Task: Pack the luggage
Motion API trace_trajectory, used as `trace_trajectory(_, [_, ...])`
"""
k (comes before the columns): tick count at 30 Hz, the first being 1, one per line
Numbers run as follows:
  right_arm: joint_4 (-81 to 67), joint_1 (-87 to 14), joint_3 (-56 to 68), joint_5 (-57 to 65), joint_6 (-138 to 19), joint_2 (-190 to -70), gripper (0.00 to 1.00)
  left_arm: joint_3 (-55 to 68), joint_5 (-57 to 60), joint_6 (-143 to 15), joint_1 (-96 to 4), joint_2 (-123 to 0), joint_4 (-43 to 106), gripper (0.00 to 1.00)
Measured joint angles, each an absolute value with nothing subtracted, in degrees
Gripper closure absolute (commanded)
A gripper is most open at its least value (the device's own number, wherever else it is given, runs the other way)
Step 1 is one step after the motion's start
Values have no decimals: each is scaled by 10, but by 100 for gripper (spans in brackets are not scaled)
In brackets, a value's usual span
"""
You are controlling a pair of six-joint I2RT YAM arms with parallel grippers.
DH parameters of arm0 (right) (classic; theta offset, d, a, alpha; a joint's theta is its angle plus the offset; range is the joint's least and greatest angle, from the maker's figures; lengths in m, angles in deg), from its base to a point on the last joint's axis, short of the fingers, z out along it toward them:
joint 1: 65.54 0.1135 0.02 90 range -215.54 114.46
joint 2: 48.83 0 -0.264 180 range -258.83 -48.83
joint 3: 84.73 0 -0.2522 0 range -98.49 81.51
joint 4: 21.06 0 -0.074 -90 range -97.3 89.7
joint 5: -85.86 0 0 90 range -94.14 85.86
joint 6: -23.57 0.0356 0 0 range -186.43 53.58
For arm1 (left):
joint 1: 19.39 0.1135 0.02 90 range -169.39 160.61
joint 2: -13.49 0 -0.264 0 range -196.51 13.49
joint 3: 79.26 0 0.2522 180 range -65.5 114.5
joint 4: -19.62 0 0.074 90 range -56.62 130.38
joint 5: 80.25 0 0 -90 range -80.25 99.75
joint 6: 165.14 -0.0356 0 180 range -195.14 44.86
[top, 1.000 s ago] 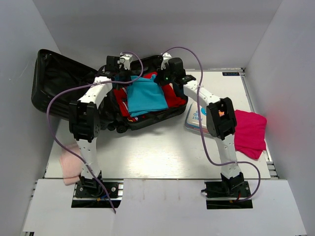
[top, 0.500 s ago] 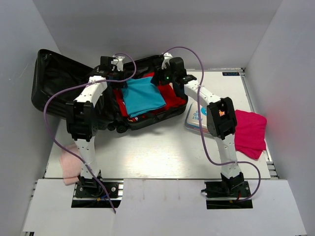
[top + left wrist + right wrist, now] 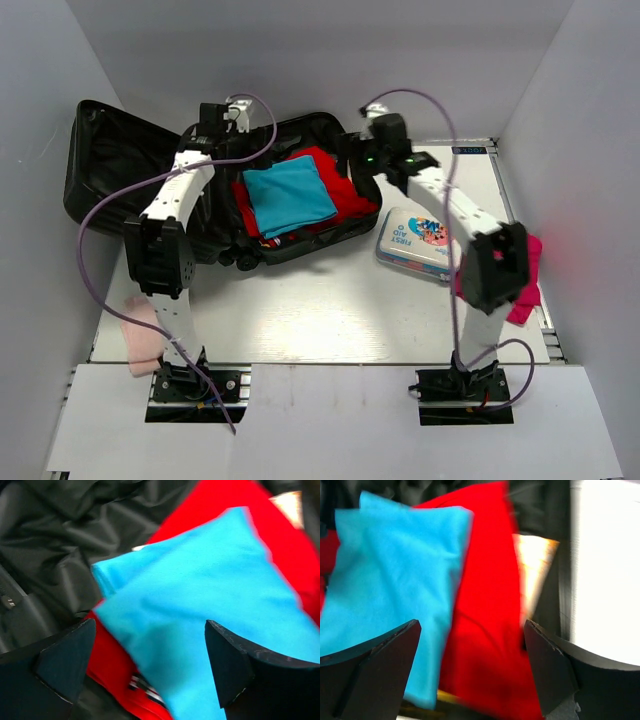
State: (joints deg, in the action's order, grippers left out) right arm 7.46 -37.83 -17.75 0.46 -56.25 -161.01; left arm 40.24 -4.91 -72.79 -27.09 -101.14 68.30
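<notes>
Luggage [image 3: 108,168] sits open in the upper left and upper middle of the top view. The lid is flopped out to the left with its black lining showing, and the base half is in the middle with its wheels toward the near side. In the base, a teal cloth [image 3: 288,197] lies flat on top of a red cloth [image 3: 352,196].

My left gripper [image 3: 216,116] is up at the far rim of the base half. That arm rises from its mount at lower left, bends at the elbow low on the left, and the forearm runs up and right. In the left wrist view its fingers [image 3: 67,662] are spread wide, with the teal cloth and black lining below them.

My right gripper [image 3: 371,160] is at the right end of the case. Its elbow is out on the right side and the forearm slants up and left. In the right wrist view its fingers [image 3: 555,672] are also wide apart, over the red cloth and the case rim.

A first aid tin [image 3: 414,238] lies just right of the case on the table [image 3: 320,310]. A magenta cloth [image 3: 529,272] is partly hidden behind the right elbow. A pale pink cloth [image 3: 141,335] lies at lower left by the left arm.
</notes>
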Motion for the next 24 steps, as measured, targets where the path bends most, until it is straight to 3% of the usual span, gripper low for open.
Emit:
trace_trajectory(6, [143,-440,-15,-170,-492,-1386,10,362,-79,-728,-324,-931,694,0])
trace_trajectory(12, [253,-579,187,-283,-425,-1226,14,216,-109,-728,-414,-810,695,0])
trace_trajectory(18, [259,-597,326,-130,-493,-1128,17,126,-138,-728,-521,-776,691,0])
trace_trajectory(24, [256,-587,337,-5,-554,-1127,22,99,-157,-725,-601,-786,694,0])
